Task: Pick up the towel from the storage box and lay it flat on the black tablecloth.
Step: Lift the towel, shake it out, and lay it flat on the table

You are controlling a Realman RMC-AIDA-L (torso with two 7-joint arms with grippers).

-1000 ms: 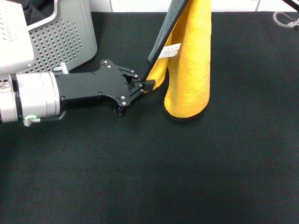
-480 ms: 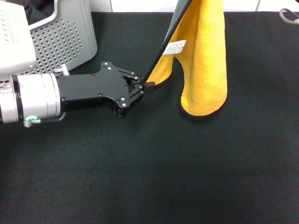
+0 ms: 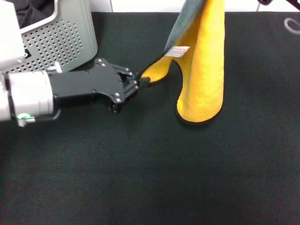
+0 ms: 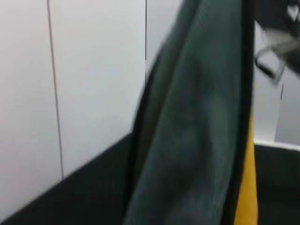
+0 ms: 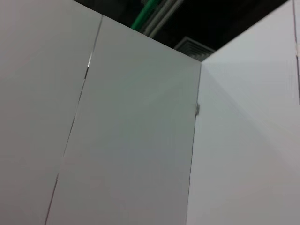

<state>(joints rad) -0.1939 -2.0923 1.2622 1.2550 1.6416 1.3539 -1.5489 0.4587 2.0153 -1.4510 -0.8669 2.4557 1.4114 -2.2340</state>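
Observation:
The towel (image 3: 204, 70) hangs from above the top edge of the head view, yellow-orange with a grey back (image 3: 187, 18) and a white label (image 3: 177, 51). Its lower fold touches the black tablecloth (image 3: 154, 173). My left gripper (image 3: 142, 83) is shut on the towel's lower left corner, just above the cloth and right of the storage box (image 3: 61, 40). The left wrist view shows the towel's grey back (image 4: 197, 131) and a yellow strip close up. My right gripper is out of view; the right wrist view shows only wall panels and the dark ceiling above them.
The grey perforated storage box stands at the back left, near my left arm. A white cable loop (image 3: 293, 23) hangs from my right arm at the back right. The black cloth spreads wide in front and to the right.
The hanging towel has shifted to the right. My left gripper, still holding the corner, has moved a little left, drawing that corner out from the fold.

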